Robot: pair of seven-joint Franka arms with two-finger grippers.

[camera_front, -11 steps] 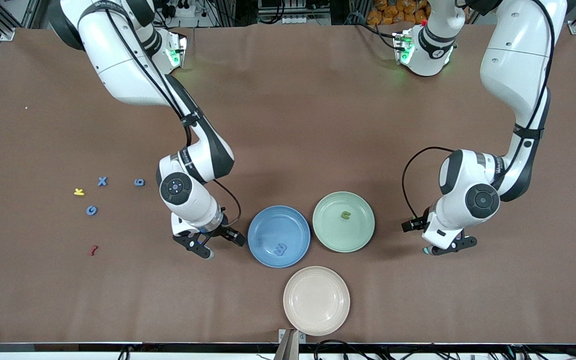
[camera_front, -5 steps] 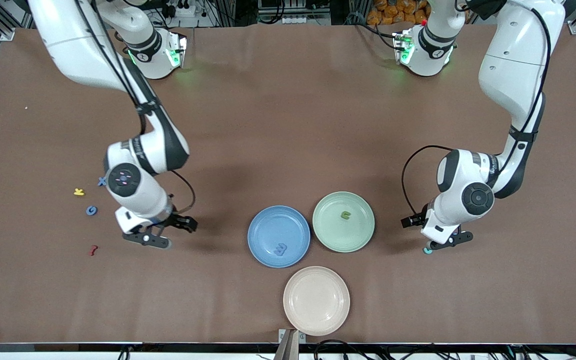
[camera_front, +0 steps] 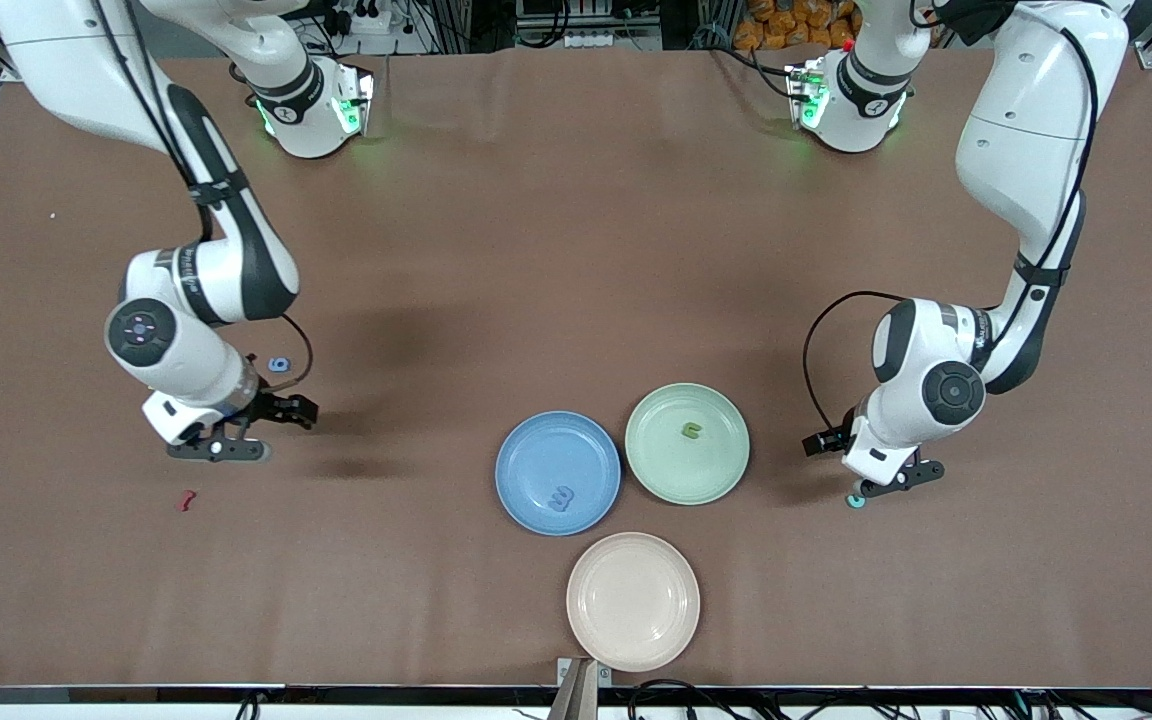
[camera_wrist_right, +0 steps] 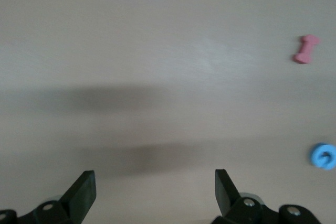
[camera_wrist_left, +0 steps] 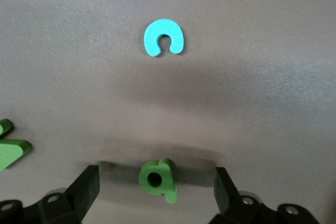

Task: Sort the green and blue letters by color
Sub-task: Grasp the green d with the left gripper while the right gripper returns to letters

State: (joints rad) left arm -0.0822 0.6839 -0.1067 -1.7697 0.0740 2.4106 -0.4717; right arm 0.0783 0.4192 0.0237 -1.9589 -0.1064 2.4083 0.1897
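Right over bare table, left over a loose green letter, both grippers hold jaws wide, gripping nothing.

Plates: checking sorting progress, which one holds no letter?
The pale pink round plate nearest the front camera; the blue plate and green plate each hold one.

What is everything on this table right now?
Plates: three; blue plate, green plate, empty beige plate nearest the front camera.
Sorted letters: two; blue letter in the blue plate, green letter in the green plate.
Loose blue: four; digit 6, blue X and blue piece near the right gripper, light blue letter at the left arm's end.
Loose green: loose green letter on the table; green bits beside it, partly seen.
Red squiggle: one, right arm's end.
Right gripper: open, over bare table.
Left gripper: open, over the loose green letter.
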